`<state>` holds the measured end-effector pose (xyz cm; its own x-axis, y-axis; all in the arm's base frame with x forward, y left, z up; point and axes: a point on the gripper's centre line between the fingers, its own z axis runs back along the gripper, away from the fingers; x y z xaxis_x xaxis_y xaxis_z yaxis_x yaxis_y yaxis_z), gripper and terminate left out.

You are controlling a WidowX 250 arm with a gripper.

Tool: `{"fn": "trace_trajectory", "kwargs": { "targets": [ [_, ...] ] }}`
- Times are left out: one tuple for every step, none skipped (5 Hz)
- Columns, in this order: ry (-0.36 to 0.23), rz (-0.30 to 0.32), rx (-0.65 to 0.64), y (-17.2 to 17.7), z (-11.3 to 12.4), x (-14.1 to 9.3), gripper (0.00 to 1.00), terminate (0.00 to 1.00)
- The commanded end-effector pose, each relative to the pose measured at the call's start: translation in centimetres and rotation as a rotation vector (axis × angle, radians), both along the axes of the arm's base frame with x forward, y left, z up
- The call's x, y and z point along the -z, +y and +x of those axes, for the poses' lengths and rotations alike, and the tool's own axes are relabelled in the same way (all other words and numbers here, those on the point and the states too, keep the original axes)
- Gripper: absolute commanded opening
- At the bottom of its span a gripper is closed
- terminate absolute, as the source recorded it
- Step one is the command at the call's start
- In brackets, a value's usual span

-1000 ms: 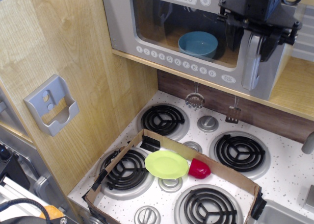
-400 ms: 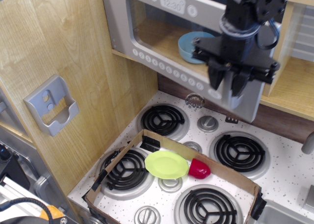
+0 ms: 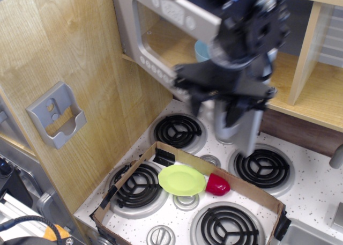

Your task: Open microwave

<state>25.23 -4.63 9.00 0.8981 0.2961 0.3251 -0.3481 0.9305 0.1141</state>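
The black arm is seen reaching in from the top right of the view, its wrist motion-blurred; the end effector point(image 3: 228, 103) is pointed downward over the far edge of the desk point(image 3: 316, 188), its dark fingers point(image 3: 195, 97) set on either side of the silver handle point(image 3: 238, 124), and a pinch on that handle is suggested, though full closure cannot be told through the blur.

The microwave point(image 3: 161, 36) is mounted above the far left corner of the desk, against the wooden side panel point(image 3: 64, 46); its grey door is shown swung outward from a hinge on the left, the free edge angled toward the camera and down to the right; the door's long axis runs from upper left to lower right, while the handle stands nearly upright. A blue bowl point(image 3: 201, 49) is glimpsed inside the cavity.

Below, a green plate point(image 3: 181, 179) and a red cup point(image 3: 217, 185) are seen touching inside a cardboard tray point(image 3: 252, 194) laid across the burners.
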Motion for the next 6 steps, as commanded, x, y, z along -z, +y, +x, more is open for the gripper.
{"fn": "trace_trajectory", "kwargs": {
  "targets": [
    [-0.077,-0.029,-0.134,-5.6,-0.8,0.9,1.0,0.0],
    [-0.07,-0.072,-0.184,-7.9,0.2,0.6,1.0,0.0],
    [-0.061,-0.107,-0.196,-10.8,1.6,0.4,1.0,0.0],
    [-0.038,-0.164,-0.15,-12.9,3.6,-0.5,1.0,0.0],
    [-0.041,-0.201,-0.107,-14.6,6.3,-1.4,1.0,0.0],
    [-0.046,-0.144,0.121,-13.5,8.2,-2.0,1.0,0.0]
  ]
}}
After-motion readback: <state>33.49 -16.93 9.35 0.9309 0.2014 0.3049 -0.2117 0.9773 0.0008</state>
